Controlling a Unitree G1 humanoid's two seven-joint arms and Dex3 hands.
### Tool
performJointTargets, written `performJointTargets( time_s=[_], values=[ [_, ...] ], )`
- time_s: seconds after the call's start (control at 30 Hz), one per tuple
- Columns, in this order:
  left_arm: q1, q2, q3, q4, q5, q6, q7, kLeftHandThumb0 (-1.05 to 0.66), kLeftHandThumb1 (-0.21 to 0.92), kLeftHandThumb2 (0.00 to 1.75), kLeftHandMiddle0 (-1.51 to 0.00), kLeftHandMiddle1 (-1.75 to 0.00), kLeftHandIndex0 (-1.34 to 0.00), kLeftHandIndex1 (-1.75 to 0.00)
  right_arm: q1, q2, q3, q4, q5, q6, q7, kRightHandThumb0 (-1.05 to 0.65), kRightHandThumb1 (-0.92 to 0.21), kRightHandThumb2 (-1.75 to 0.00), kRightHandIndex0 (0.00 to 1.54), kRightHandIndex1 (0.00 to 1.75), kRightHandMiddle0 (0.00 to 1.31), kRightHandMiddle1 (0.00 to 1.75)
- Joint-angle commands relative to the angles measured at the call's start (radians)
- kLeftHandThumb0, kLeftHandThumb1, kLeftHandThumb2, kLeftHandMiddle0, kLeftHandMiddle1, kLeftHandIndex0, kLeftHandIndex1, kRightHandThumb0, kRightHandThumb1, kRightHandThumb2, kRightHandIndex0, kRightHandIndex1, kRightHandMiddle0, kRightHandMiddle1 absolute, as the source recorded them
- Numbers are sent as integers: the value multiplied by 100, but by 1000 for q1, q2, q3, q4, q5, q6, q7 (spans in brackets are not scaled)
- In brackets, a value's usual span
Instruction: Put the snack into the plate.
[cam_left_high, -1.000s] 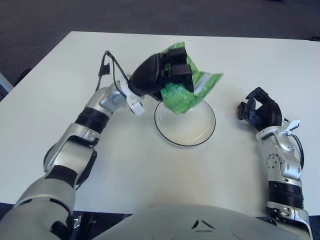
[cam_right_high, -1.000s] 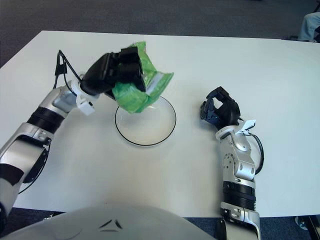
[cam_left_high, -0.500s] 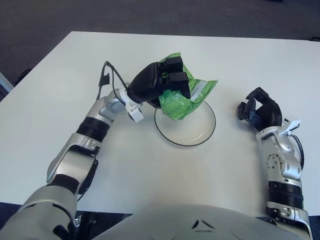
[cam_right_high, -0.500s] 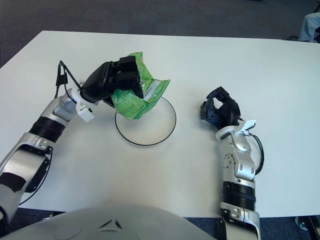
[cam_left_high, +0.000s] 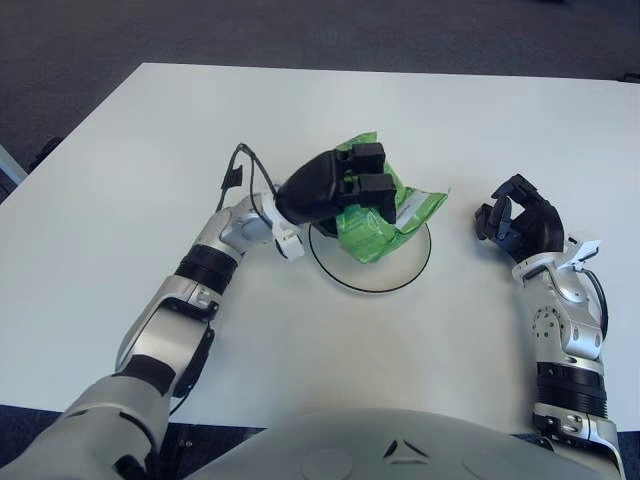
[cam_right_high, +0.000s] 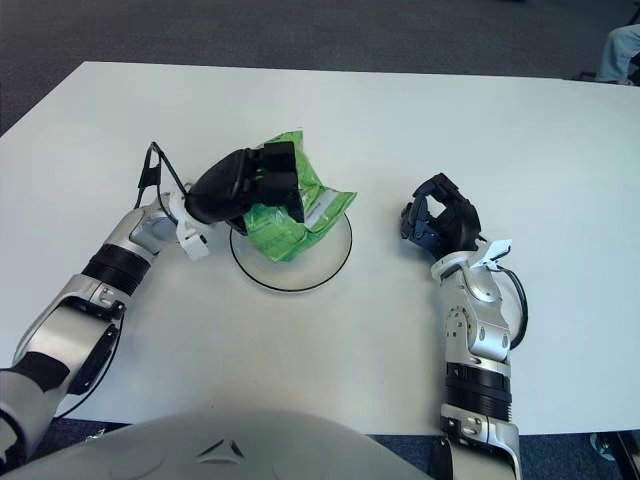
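A green snack bag is held by my left hand, whose black fingers are shut on its upper left part. The bag hangs low over the white plate with a dark rim, covering the plate's far half; whether it touches the plate I cannot tell. In the right eye view the same bag shows over the plate. My right hand is idle to the right of the plate, its fingers curled and holding nothing.
The white table carries only the plate. A thin black cable loops off my left wrist. Dark carpet lies beyond the table's far edge.
My left hand has lowered the snack bag and moved it right, from above the plate's far left rim down onto or just over the plate. The right hand has not moved.
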Motion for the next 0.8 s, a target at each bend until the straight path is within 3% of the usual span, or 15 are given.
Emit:
performJointTargets(
  time_s=[0.0, 0.2, 0.43, 0.47, 0.6, 0.7, 0.77],
  values=[
    [-31, 25, -25, 11, 2, 26, -57, 49, 25, 140, -66, -175, -78, -175, 50, 33, 5, 59, -2, 59, -16, -46, -39, -123, 116, 175, 56, 175],
    [-26, 19, -41, 3, -26, 48, -100, 48, 28, 136, -64, -175, -75, -175, 52, 33, 6, 56, -1, 59, -15, -46, -39, -122, 116, 175, 56, 175],
    [-14, -6, -38, -8, 44, 40, -72, 45, 34, 128, -58, -175, -68, -175, 54, 33, 10, 45, 0, 68, -17, -46, -40, -122, 116, 175, 55, 175],
    [-14, -6, -36, -11, 57, 41, -68, 29, 31, 133, -61, -175, -60, -175, 54, 33, 10, 44, 0, 70, -18, -46, -40, -122, 116, 175, 55, 175],
    [-15, 0, -35, -22, 110, 47, -54, 7, 27, 138, -62, -175, -50, -174, 53, 34, 11, 40, 0, 80, -26, -46, -40, -122, 116, 175, 55, 175],
    [-15, 6, -40, -18, 140, 48, -45, 2, 33, 129, -55, -175, -47, -170, 52, 35, 9, 38, 2, 85, -29, -46, -40, -122, 116, 175, 55, 175],
    [-17, 10, -45, -10, 157, 46, -40, 1, 53, 99, -44, -175, -45, -152, 52, 36, 7, 37, 3, 87, -30, -46, -40, -122, 115, 175, 55, 175]
  ],
)
